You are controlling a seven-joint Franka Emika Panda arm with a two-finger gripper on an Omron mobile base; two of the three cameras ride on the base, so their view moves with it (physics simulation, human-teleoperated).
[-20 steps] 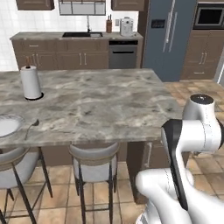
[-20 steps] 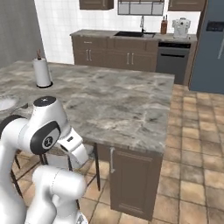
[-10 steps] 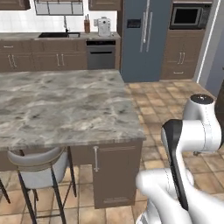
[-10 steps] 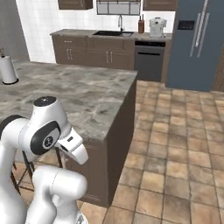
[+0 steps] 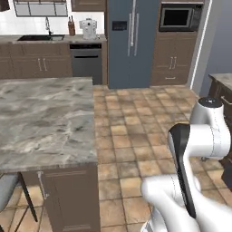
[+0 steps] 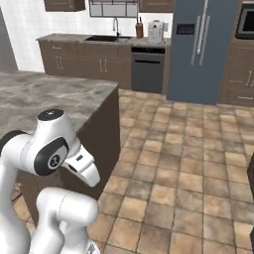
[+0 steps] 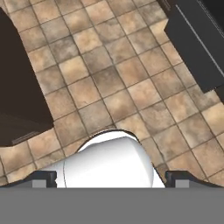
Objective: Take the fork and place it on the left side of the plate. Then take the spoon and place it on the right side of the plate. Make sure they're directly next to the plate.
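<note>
The fork, the spoon and the plate are out of view. My gripper (image 7: 111, 178) points down at the brown tiled floor (image 7: 113, 74). Its two dark fingertips (image 7: 43, 177) stand far apart at the bottom of the hand view, open, with nothing between them. My white arm (image 5: 199, 145) is folded up close over the base, beside the end of the marble island counter (image 5: 41, 122).
The island's dark end cabinet (image 6: 101, 134) is just left of the arm (image 6: 49, 149). A stool (image 5: 7, 192) stands at the island's near side. Open tiled floor (image 6: 188, 163) runs to the grey fridge (image 5: 131, 41) and the dishwasher (image 5: 86, 61). Another dark cabinet (image 7: 197, 39) lies on the right.
The whole picture has slid left, so the base has moved or turned right. The paper towel roll and plate have left the view. The arm's pose and the open gripper are unchanged.
</note>
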